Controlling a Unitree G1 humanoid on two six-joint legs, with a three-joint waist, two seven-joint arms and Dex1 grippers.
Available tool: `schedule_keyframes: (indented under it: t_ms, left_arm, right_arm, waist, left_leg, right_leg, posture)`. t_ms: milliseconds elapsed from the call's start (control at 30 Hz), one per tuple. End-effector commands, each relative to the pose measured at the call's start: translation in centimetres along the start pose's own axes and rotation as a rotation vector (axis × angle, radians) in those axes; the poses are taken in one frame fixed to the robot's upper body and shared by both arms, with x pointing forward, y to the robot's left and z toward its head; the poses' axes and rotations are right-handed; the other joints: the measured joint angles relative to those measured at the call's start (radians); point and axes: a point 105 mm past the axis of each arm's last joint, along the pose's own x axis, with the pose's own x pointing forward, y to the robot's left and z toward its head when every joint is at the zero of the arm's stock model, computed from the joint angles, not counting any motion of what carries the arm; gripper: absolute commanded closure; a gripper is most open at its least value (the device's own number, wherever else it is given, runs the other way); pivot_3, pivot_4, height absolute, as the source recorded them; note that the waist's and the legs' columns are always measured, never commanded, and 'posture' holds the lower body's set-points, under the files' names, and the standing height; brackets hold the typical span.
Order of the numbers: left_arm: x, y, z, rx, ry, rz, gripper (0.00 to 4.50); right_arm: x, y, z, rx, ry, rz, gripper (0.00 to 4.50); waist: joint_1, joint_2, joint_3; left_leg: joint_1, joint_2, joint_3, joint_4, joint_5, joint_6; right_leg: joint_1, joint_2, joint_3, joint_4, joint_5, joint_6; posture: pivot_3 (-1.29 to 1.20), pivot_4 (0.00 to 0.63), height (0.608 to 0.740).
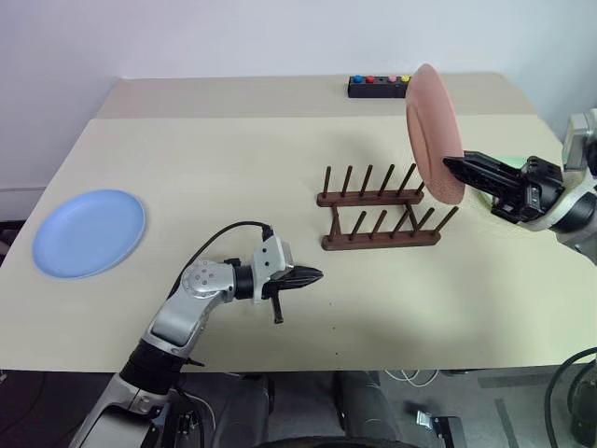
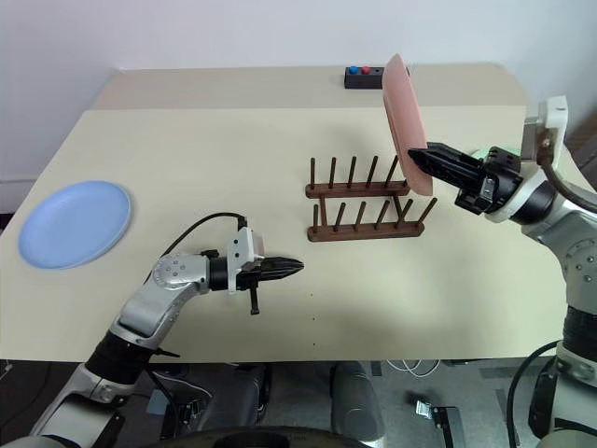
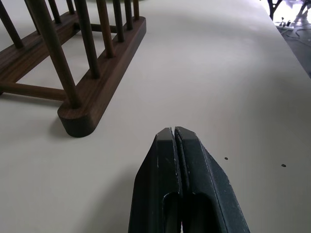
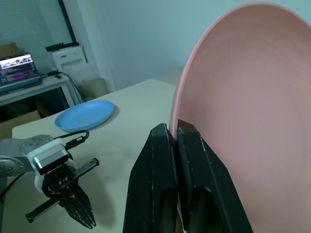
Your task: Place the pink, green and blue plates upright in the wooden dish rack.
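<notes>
One plate up in the air, one flat on the table

Up on the right, the right gripper (image 1: pixel 454 165) has its two black fingers pinched tight on the rim of the pink plate (image 1: pixel 433 131), and the plate stands almost on edge, raised above the table (image 1: pixel 233 168) just beside the right end of the wooden dish rack (image 1: pixel 381 219). It is a salmon pink disc, matte and shallow, with a smooth thin lip; from the right wrist view its broad face curves away past the fingers clamped on its edge. The rack sits dark brown and bare, two parallel rails with slim upright pegs, thin crossbars joining them, no plate in any slot.

Over on the far left the blue plate (image 1: pixel 90 232) lies flat near the table's edge, light blue, round, well apart from the rack. A sliver of pale green (image 1: pixel 511 161) peeks out behind the right gripper, too hidden to say more.

Low in front, the left gripper (image 1: pixel 317 274) hovers above the table with fingers pressed together, holding nothing, pointing toward the rack's near rail. A small black box with coloured buttons (image 1: pixel 378 86) rests at the far edge.
</notes>
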Motion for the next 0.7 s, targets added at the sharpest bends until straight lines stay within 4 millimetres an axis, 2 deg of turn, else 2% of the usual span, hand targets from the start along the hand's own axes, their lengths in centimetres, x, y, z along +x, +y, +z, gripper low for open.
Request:
schedule_keyframes:
  t_ms: [33,433,700]
  left_arm:
    - [-0.2,0.3,1.4,0.043,-0.039,0.005,4.5]
    - [-0.2,0.3,1.3,0.046,-0.035,0.002,4.5]
    - [-0.3,0.4,1.3,0.05,-0.03,0.002,4.5]
  right_arm:
    - [-0.6,-0.1,0.9,-0.016,-0.045,-0.019,4.47]
    - [-1.7,-1.2,0.8,0.105,-0.117,-0.072,4.47]
    - [-2.4,-2.2,-0.1,0.186,-0.152,-0.116,4.47]
  waist:
    - [0.0,0.0,0.0]
    - [0.0,0.0,0.0]
    - [0.0,0.0,0.0]
  left_leg:
    - [0.0,0.0,0.0,0.0,0.0,0.0]
    - [0.0,0.0,0.0,0.0,0.0,0.0]
    - [0.0,0.0,0.0,0.0,0.0,0.0]
  right_leg:
    - [0.0,0.0,0.0,0.0,0.0,0.0]
    - [0.0,0.0,0.0,0.0,0.0,0.0]
    - [0.0,0.0,0.0,0.0,0.0,0.0]
  posture:
    - [0.0,0.15,0.74]
    - [0.0,0.15,0.74]
    - [0.0,0.15,0.74]
